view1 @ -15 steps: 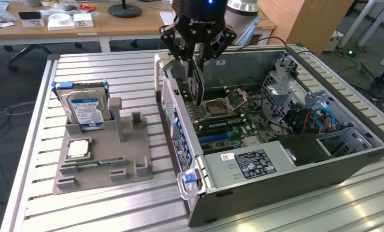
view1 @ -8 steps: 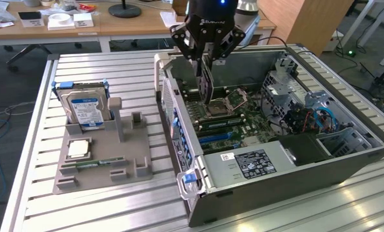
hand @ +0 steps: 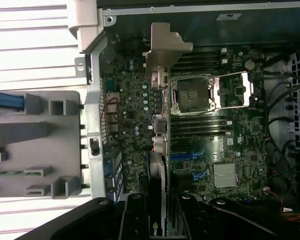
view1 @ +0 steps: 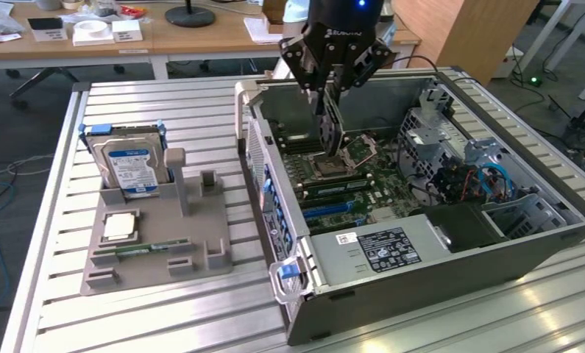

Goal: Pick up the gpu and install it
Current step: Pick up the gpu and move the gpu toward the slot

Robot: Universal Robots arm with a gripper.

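Note:
My gripper (view1: 332, 84) hangs over the open computer case (view1: 527, 257), shut on the gpu (view1: 330, 131). The gpu is a slim dark card held on edge, pointing down toward the motherboard (view1: 371, 184) near the CPU socket (view1: 336, 163). In the wrist view the gpu (hand: 160, 132) is edge-on, with its silver end bracket (hand: 166, 50) at the far end. There my gripper (hand: 160, 222) clamps the card's near end between its black fingers (hand: 135, 215). The card floats above the board and touches no slot. The blue expansion slots (hand: 190, 156) lie just beside its edge.
A grey parts holder (view1: 154, 243) sits on the slatted table at the exterior view's left, carrying a hard drive (view1: 130, 165), a processor chip (view1: 119, 226) and a green memory stick (view1: 150, 248). Inside the case are the power supply (view1: 391, 250) and a drive cage with cables (view1: 469, 176).

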